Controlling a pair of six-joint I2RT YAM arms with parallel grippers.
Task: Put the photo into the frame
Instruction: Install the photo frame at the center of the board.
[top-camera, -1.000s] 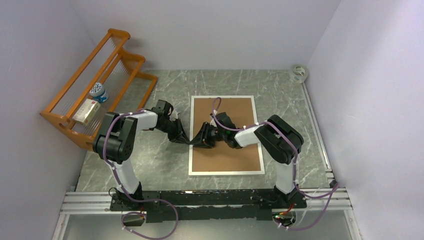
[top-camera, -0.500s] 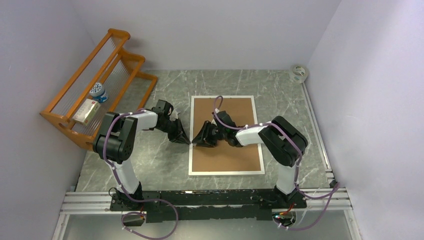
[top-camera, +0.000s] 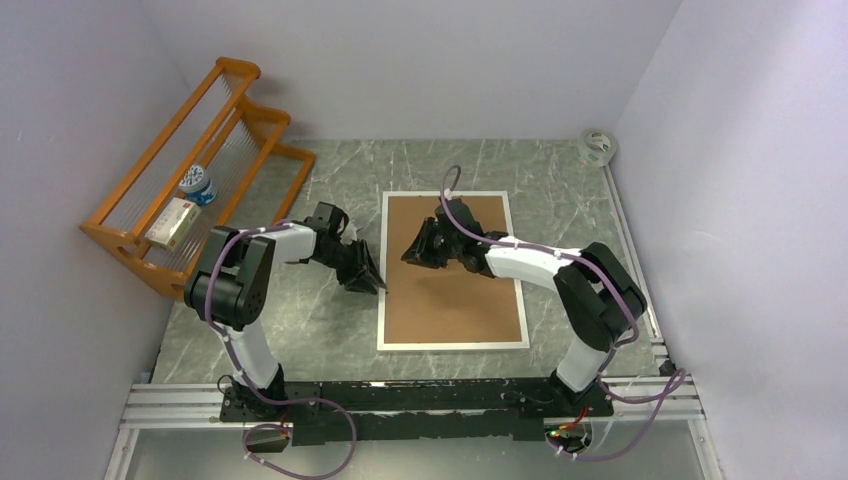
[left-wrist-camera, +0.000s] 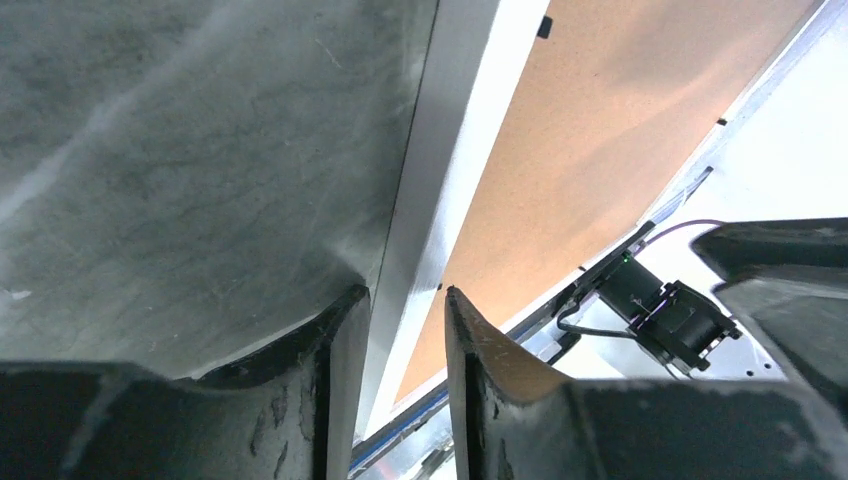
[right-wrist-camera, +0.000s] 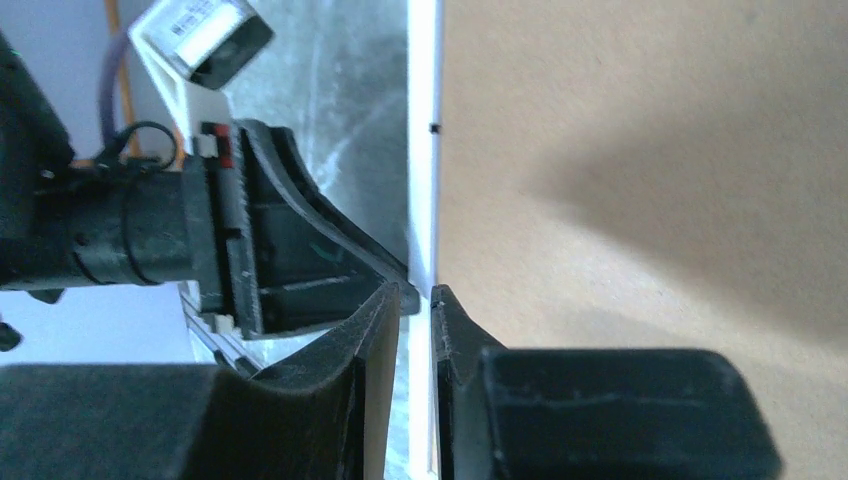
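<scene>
Seen by the top camera, the large thin white rectangular picture frame (top-camera: 450, 345) lies flat and face down on the grey marbled surface (top-camera: 300, 330), its brown hardboard back (top-camera: 460, 300) turned up. The left hand (top-camera: 370, 281) sits low just outside the frame's left edge, about halfway along it, with its tips pointing at the rim. The right hand (top-camera: 408, 254) hangs over the back board, just inside that same edge and a little farther up it. Well to the left of the frame stands an orange wooden rack (top-camera: 150, 160) holding a small white box (top-camera: 172, 222) and a blue-and-white round container (top-camera: 198, 184). A roll of clear tape (top-camera: 598, 146) rests beyond the frame's far right corner.

In the left wrist view, the left hand's two dark fingers (left-wrist-camera: 335, 380) stand clearly apart and hold nothing. The frame's white rim runs up through the gap, with grey surface on one side of it and brown back on the other.

In the right wrist view, the right hand's fingers (right-wrist-camera: 455, 380) are parted by only a narrow slit, and the frame's rim shows through it with nothing pinched. The left hand's finger tip meets the outer side of the rim, just beside the right hand's tips. A small black clip (right-wrist-camera: 432, 127) sits on the rim's inner line farther along the frame.
</scene>
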